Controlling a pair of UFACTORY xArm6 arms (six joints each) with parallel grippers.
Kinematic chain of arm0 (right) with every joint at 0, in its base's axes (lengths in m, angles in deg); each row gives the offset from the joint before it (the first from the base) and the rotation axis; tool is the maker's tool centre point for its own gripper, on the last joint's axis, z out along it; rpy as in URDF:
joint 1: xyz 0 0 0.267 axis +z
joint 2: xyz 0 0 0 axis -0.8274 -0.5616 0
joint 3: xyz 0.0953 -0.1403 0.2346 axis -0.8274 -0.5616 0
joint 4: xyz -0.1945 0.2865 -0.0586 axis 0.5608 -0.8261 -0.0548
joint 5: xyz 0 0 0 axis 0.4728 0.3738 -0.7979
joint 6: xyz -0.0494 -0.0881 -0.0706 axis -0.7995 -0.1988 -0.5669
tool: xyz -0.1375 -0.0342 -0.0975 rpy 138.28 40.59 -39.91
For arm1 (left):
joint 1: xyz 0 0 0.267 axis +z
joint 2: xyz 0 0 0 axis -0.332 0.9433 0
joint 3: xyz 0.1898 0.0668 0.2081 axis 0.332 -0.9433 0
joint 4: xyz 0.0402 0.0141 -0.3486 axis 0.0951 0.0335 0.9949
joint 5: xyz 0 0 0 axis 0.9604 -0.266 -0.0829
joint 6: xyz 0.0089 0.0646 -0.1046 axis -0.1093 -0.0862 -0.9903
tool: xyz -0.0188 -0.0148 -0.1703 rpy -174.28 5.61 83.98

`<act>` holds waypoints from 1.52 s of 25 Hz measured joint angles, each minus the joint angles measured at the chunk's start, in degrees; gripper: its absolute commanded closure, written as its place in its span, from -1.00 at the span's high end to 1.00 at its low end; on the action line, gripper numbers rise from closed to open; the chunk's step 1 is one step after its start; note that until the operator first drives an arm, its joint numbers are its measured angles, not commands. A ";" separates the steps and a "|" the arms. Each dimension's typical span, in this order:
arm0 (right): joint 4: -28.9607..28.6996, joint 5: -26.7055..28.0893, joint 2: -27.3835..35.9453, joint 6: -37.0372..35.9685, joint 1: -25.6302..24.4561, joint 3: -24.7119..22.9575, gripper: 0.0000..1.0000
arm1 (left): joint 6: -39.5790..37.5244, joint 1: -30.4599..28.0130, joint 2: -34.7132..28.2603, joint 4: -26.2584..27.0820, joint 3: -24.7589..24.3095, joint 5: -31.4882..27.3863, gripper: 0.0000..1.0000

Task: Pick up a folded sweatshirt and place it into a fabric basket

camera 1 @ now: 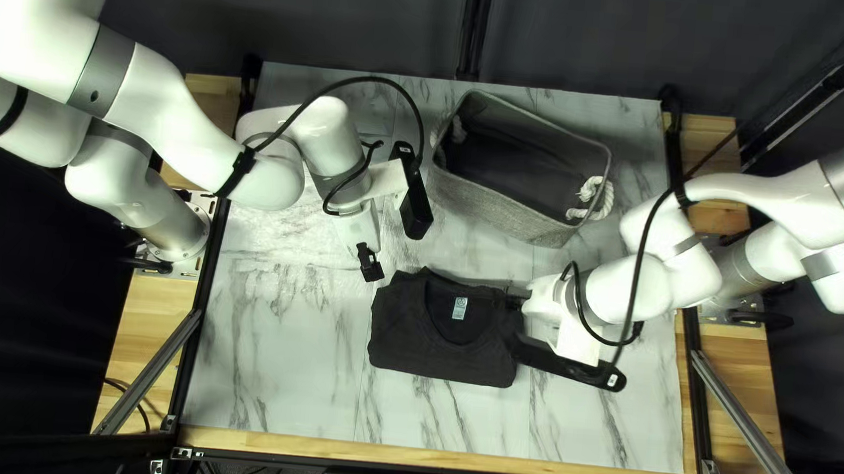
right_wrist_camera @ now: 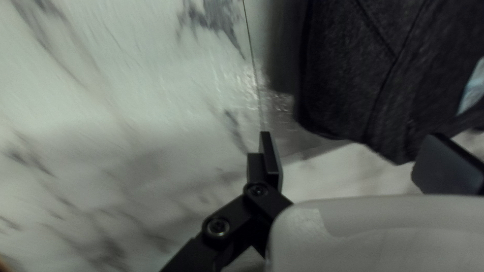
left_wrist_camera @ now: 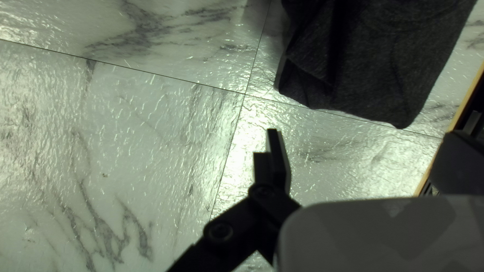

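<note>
While your right gripper (camera 1: 514, 302) hangs at one side of the folded dark sweatshirt (camera 1: 443, 347), its fingers (right_wrist_camera: 270, 153) stand spread, with the cloth ahead of the gap; you can't tell whether they touch it. Your left gripper (camera 1: 370, 262), fingers (left_wrist_camera: 279, 160) also spread, is near the sweatshirt's opposite side, and the grey fabric basket (camera 1: 504, 209) sits past both grippers, toward the far edge of the table (camera 1: 281, 376)

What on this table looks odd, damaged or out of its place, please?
Nothing stands out. The dark sweatshirt lies neatly folded, its pale label facing up. The grey basket stands upright, only turned at an angle on the table. No spill or tear shows.
</note>
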 measured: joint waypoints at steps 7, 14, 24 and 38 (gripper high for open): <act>19.74 -5.96 -6.02 10.45 -0.78 1.33 1.00 | 0.00 0.00 0.00 0.00 0.00 0.00 1.00; 26.93 -9.57 -10.80 16.95 -2.28 2.63 1.00 | 0.00 0.00 0.00 0.00 0.00 0.00 1.00; 42.62 -13.64 -12.59 26.54 -5.86 2.66 1.00 | 0.00 0.00 0.00 0.00 0.00 0.00 1.00; 54.88 -15.84 -14.37 37.42 -7.81 4.01 1.00 | 0.00 0.00 0.00 0.00 0.00 0.00 1.00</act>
